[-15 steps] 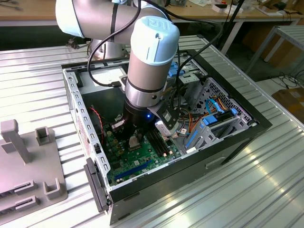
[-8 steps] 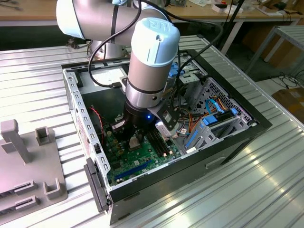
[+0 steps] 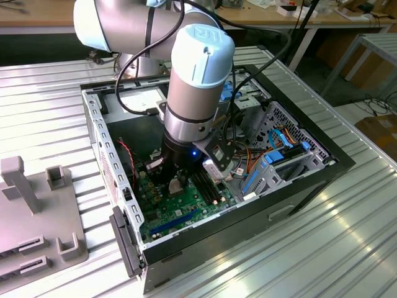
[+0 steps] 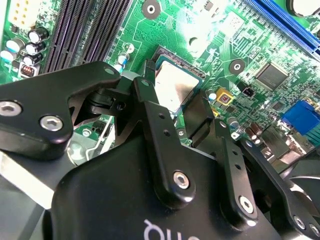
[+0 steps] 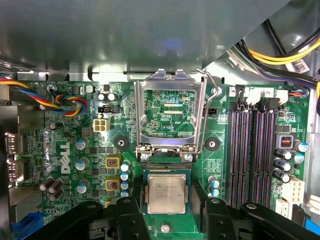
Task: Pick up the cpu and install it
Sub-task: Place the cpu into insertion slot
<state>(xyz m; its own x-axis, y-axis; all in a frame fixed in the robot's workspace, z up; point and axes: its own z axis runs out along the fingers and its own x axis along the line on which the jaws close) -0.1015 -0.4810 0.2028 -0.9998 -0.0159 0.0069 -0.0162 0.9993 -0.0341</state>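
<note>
The cpu (image 5: 166, 194) lies flat on the motherboard (image 5: 220, 167) just beside the raised retaining frame (image 5: 169, 112), directly beneath the gripper (image 5: 167, 205), which brackets two opposite edges; it is clasped.

Robotics lab or workshop. Robot arm (image 3: 192, 81) stands over an opened desktop PC case (image 3: 217, 248) on a ribbed metal table (image 3: 49, 105), grey jig (image 3: 37, 223) beside it. Cluttered wooden workbenches (image 3: 37, 12) behind, cardboard box (image 3: 379, 133) and loose cables (image 3: 372, 102) on the floor.
</note>
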